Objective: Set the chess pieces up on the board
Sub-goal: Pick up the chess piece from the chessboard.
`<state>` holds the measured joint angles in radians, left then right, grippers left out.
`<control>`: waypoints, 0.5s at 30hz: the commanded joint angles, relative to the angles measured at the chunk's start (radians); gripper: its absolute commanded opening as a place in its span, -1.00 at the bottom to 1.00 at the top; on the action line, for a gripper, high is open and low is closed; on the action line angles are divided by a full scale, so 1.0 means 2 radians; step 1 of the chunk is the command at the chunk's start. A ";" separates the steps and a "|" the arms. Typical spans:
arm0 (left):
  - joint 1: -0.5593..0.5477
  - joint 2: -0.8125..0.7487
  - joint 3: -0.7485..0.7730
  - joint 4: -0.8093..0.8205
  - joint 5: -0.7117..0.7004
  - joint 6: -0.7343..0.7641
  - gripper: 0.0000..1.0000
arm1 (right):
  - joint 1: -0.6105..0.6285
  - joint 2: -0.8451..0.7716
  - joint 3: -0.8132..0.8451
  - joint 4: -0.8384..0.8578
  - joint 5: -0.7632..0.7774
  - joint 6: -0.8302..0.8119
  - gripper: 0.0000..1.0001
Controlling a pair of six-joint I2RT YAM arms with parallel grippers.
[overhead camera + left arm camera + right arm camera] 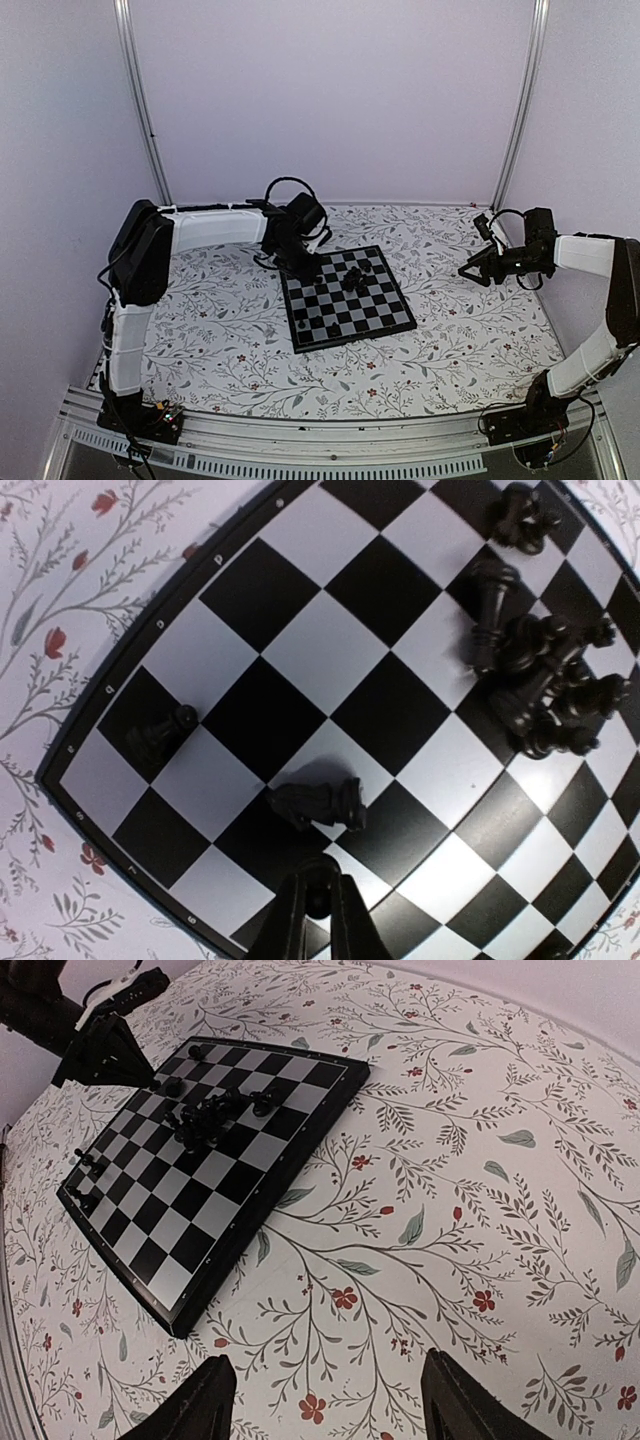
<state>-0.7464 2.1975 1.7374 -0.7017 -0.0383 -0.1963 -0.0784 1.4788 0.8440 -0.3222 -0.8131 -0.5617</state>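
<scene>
The board [352, 322] lies mid-table, turned at an angle. A cluster of black chess pieces [354, 277] stands and lies near its far side. In the left wrist view the cluster [545, 675] is at the right, one piece [320, 802] lies on its side, and a pawn [160, 730] stands near the left edge. My left gripper [318, 905] is over the board's far left corner, shut on a small round-headed black piece. My right gripper [325, 1405] is open and empty above the cloth, right of the board [200, 1220].
A floral cloth [230, 340] covers the table. Purple walls with two metal posts [145, 110] close the back. In the right wrist view the left gripper [100, 1050] hangs over the board's far corner, and two pawns [85, 1165] stand near the left edge.
</scene>
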 commanded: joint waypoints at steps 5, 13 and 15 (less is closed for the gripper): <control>-0.055 -0.057 0.005 0.006 0.063 0.051 -0.85 | 0.003 0.006 0.012 -0.005 0.003 -0.003 0.33; -0.068 -0.046 -0.002 -0.021 0.091 0.073 -0.88 | 0.003 0.004 0.012 -0.006 0.000 -0.003 0.33; -0.070 -0.044 -0.002 -0.031 0.097 0.075 -0.88 | 0.004 0.004 0.012 -0.005 0.000 -0.002 0.33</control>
<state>-0.8921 2.0991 1.7382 -0.7151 0.1173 -0.0795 -0.0784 1.4792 0.8440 -0.3229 -0.8131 -0.5621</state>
